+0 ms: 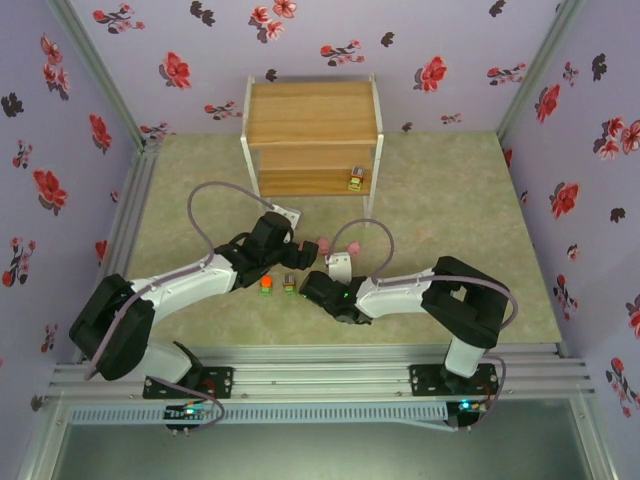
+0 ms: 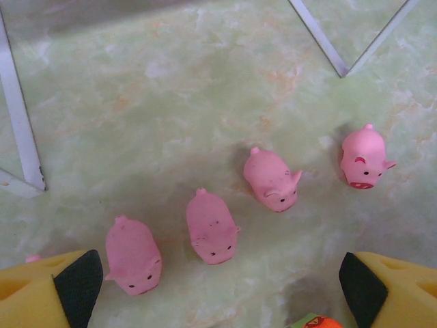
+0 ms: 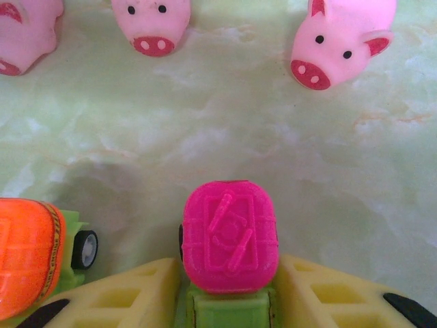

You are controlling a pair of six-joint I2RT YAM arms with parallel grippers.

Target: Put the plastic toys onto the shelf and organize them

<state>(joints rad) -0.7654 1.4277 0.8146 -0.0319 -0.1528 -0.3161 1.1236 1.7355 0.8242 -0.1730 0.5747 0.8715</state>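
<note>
Pink-topped toy [image 3: 230, 236] sits between the right end effector's [image 3: 229, 265] fingers, grip impossible to tell; orange toy [image 3: 27, 253] just left. Left end effector [image 2: 218, 290] gapes above four pigs [image 2: 212, 229]. Open table [image 1: 450, 200] runs to the far shelf [image 1: 312, 140].

From above and behind the arms [image 1: 190, 280] we look down across the surface [image 1: 450, 200] toward the shelf [image 1: 312, 125]. Both wrist views sit close: the left faces down on the pink pigs [image 2: 212, 232], the right meets them snout-on; both share the orange-topped toy [image 2: 321, 322].
</note>
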